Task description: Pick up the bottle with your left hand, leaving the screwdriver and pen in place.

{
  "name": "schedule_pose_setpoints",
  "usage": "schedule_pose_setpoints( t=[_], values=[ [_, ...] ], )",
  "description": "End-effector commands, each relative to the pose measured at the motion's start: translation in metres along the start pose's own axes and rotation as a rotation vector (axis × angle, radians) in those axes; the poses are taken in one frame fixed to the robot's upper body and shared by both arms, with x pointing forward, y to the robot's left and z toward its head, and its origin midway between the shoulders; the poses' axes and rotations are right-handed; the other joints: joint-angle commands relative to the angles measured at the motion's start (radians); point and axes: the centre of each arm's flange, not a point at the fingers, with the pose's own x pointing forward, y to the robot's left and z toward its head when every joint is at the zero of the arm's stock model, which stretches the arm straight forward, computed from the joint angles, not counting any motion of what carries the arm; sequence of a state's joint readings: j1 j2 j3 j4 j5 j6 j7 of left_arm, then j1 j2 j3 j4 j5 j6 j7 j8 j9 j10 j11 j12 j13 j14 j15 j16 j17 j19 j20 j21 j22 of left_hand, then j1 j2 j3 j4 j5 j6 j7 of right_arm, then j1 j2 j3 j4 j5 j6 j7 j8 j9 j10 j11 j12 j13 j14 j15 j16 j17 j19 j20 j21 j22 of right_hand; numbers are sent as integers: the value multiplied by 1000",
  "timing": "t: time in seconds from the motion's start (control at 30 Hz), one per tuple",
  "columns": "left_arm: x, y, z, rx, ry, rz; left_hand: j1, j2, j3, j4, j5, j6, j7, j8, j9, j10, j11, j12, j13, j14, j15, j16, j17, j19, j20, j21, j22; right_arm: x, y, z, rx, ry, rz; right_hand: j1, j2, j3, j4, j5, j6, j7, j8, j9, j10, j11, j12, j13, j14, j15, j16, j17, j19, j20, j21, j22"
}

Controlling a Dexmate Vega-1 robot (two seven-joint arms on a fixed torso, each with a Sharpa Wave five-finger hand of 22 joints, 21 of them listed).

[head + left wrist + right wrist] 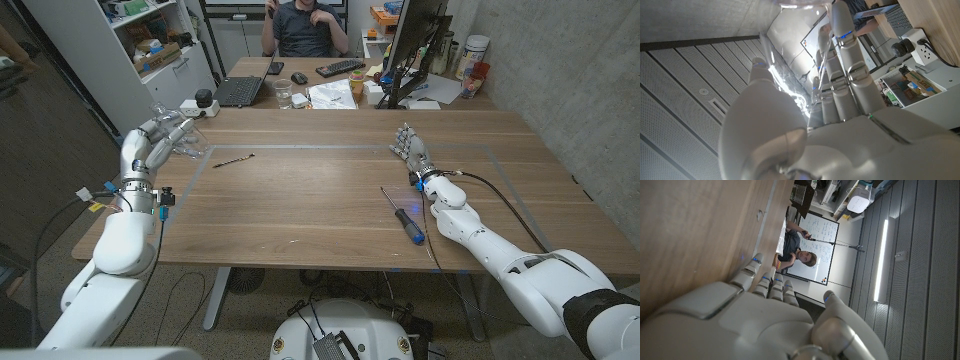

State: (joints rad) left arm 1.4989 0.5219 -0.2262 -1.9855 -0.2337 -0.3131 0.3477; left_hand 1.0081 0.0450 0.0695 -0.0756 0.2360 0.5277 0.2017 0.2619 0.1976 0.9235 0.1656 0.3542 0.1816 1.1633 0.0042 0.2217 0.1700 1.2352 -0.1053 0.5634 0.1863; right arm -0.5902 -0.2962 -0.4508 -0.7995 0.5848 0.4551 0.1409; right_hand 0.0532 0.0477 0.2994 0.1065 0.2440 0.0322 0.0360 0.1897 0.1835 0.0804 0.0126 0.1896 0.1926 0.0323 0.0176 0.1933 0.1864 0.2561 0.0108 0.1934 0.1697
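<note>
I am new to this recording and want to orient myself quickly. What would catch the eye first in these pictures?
First, the left hand, raised over the table's far left corner, holding a clear bottle. The right hand waits on the right side with nothing in it. Between them lie a pen near the left hand and a blue-handled screwdriver beside the right forearm.

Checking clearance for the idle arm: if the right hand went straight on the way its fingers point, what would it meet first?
The right hand stands on the table with its fingers pointing toward the far edge. Bare wood lies ahead; the way looks free up to that edge. Beyond it, the monitor stand on the next desk seems roughly in line, though depth is unclear.
</note>
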Motion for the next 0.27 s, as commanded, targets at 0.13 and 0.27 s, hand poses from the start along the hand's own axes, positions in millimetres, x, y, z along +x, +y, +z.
schedule_pose_setpoints(
  t=[0.13, 0.27],
  values=[
    [4, -5, -3, -6, 15, -10, -17, 118, 211, 82, -10, 492, -8, -11, 3, 257, -246, -6, 1, 212, -199, 0, 5, 1, -10, 8, 2, 7, -2, -2, 2, 9, 2, 2, -3, -2, 1, 6, 2, 4, 7, 6, 7, 1, 8, 3, 2, -4, 0, 1, -2, -5, 2, 4],
    [5, -5, -2, 1, 16, -8, -18, 118, 214, 83, -12, 494, -9, -14, 3, 259, -246, -9, 1, 213, -200, -1, 5, 1, -10, 8, 2, 7, -3, -2, 3, 7, 0, 2, -3, -2, 1, 6, 3, 3, 7, 6, 7, 1, 9, 3, 2, -4, 0, 1, -1, -4, 3, 4]
  ],
)
